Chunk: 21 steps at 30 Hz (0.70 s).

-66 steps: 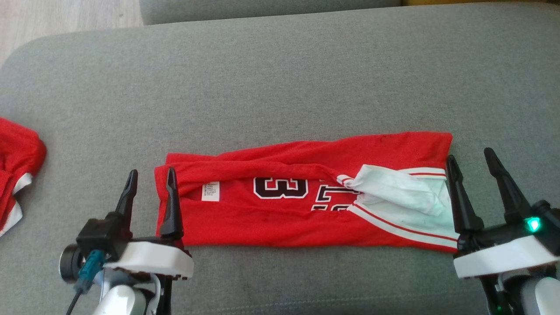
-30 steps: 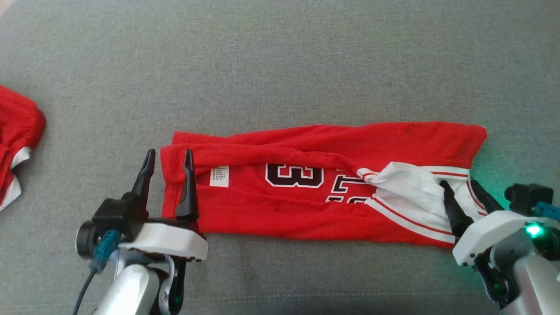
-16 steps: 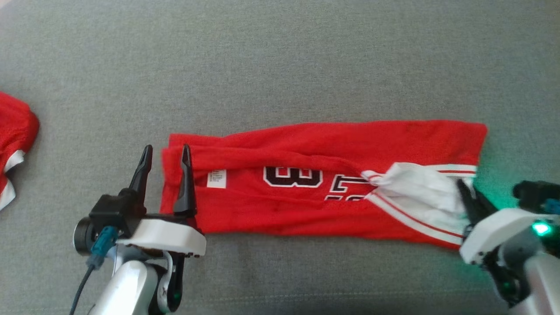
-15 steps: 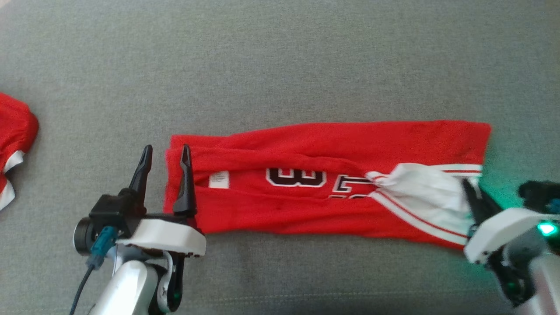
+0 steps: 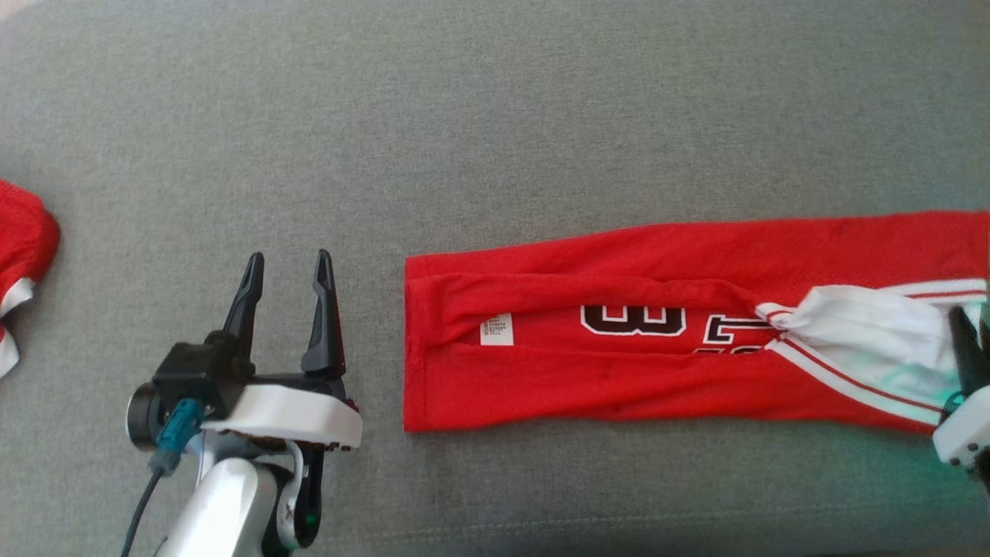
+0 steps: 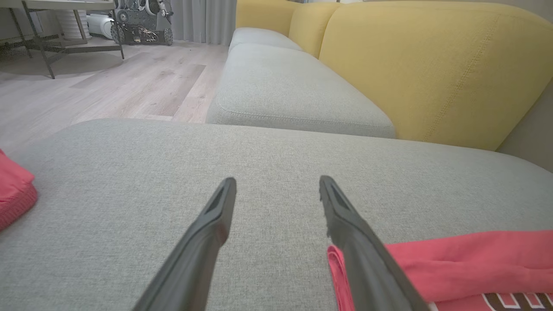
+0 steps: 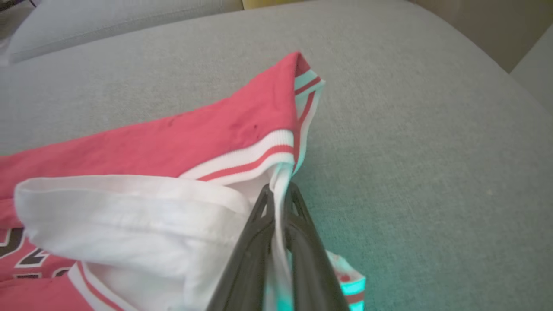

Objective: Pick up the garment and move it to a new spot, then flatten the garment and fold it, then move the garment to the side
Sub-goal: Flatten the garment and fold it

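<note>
Leftmost, a second red cloth [image 5: 19,255] with white edging is seen at the edge of the grey sofa cushion [image 5: 495,116], well apart from everything else. Next comes the left pincer [image 5: 288,259], which is held wide open and empty, its fingers pointing up the head view over bare cushion. A strip of grey is left between it and the near edge of the red sports garment [image 5: 619,379].

The red sports garment is laid as a long, narrow band across the cushion, running off the right side of the head view. A small white label [image 5: 496,329] is seen near its left end, then a dark numeral 3 [image 5: 633,319], then a bunched white lining [image 5: 858,329] bordered by red-and-white striped trim.

At the right end, the right pincer [image 7: 280,190] is closed on the white trim, which is seen pinched between the two dark fingers.

The step in hand is judged to be the shifting of the banded garment by its right end. It is best done with the pinched edge kept low, close to the cushion, and drawn in a straight line along the band, so that the layers are not peeled apart. Since only a thin edge appears to be held, a slow, even pull is advised. Slippage of the red layers under the lining should be watched for, as the left end is unsupported.
</note>
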Tool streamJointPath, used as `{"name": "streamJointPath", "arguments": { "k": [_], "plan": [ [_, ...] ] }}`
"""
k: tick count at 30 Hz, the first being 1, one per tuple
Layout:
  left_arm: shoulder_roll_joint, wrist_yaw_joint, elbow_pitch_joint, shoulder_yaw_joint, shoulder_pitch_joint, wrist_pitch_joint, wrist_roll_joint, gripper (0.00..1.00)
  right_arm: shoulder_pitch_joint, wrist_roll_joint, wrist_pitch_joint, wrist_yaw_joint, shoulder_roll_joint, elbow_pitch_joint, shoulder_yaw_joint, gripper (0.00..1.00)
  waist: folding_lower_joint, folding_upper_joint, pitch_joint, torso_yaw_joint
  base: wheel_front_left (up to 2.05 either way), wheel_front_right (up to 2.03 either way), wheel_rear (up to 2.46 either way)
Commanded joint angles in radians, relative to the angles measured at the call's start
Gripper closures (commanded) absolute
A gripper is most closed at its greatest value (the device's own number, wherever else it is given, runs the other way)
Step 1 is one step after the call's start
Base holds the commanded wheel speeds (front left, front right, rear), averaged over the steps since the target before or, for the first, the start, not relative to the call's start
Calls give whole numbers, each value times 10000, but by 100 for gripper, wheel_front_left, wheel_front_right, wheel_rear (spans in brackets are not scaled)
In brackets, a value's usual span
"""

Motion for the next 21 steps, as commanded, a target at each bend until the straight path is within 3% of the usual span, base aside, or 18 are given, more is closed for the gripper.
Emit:
{"name": "streamJointPath", "arguments": {
  "k": [1, 7, 13, 17, 21],
  "plan": [
    [75, -40, -345, 383, -177, -121, 78, 0, 12, -52, 9, -9, -372, -502, 97, 100, 0, 0, -35, -25, 0, 0, 0],
    [50, -135, -277, 429, -82, -121, 99, 0, -150, -105, 512, -9, -223, -2491, 912, 100, 0, 0, -291, -105, 0, 0, 0],
    [26, -220, -207, 380, -37, -121, 112, 0, -493, 277, 1270, -9, 262, -4375, 2520, 100, 0, 0, -526, -3, 0, 0, 0],
    [9, -263, -188, 321, -55, -121, 129, 0, -938, 627, 1323, -9, 825, -4505, 3982, 100, 0, 0, -599, 188, 0, 0, 0],
    [-29, -319, -142, 255, -117, -122, 134, 0, -1450, 967, 1053, -9, 1628, -3721, 5428, 100, 0, 0, -573, 468, 0, 0, 0]
  ]
}}
